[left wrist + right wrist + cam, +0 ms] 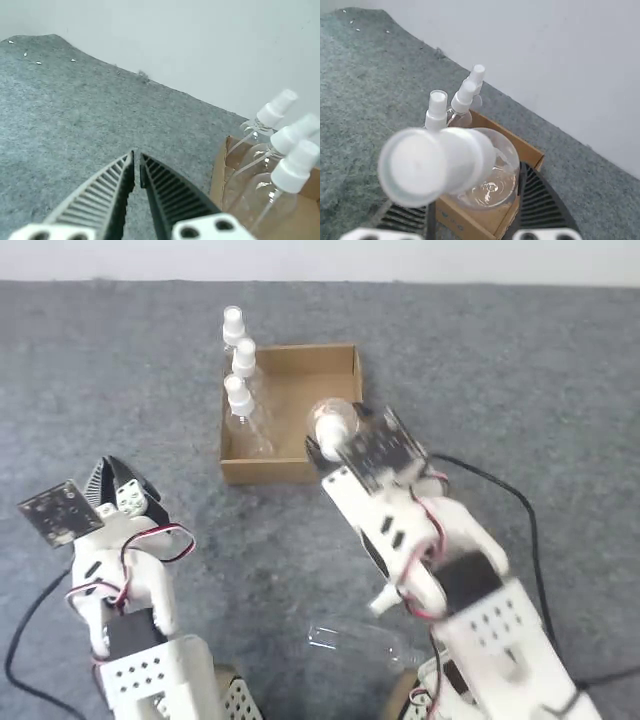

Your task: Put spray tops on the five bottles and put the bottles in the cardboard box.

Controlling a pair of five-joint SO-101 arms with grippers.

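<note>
Right gripper (472, 210) clasps bottle (445, 165), seemingly over box (522, 144).

A: Surface?
B: Grey felt mat (120, 370), fuzzy nap, spread over the tabletop across the high view.
A: Behind it?
B: Plain white wall (420, 258), a thin strip along the far side. The mat's far edge butts right up against it.
A: Anything from the wrist views?
B: Same matte white wall, same grey felt. From the left wrist the mat's far edge reads wavy against the wall. A tuft of fluff (143, 76) sits on that edge, and a few white specks (38, 62) lie on the felt near it.
A: Light?
B: Soft, even. Shadows on the felt are faint and blurry-edged.
</note>
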